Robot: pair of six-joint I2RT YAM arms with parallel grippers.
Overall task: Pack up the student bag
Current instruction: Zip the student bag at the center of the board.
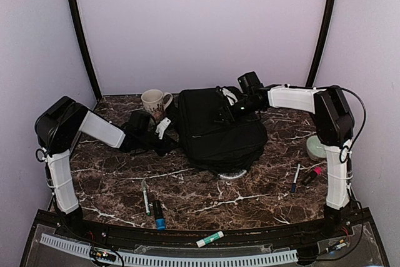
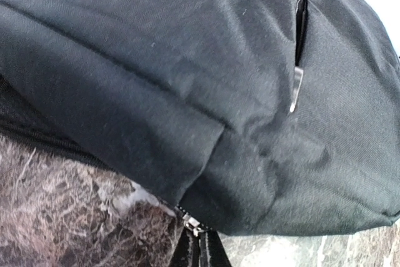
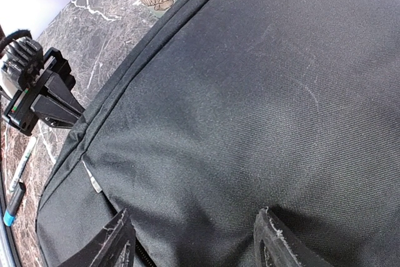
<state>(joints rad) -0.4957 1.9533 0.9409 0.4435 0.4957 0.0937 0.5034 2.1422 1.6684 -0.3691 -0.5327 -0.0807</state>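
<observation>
black soft student bag (image 1: 215, 130) lies flat, zippers showing.

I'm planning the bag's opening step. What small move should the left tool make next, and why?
Probably pull the left tool along the zip line: it is shut right at the slider on the bag edge, and the right tool is open over the bag.

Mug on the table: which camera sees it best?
The top camera: the whole mug shows, handle included, beside the student bag. The right wrist camera catches only a cropped piece at its top edge. The left wrist camera misses it.
</observation>
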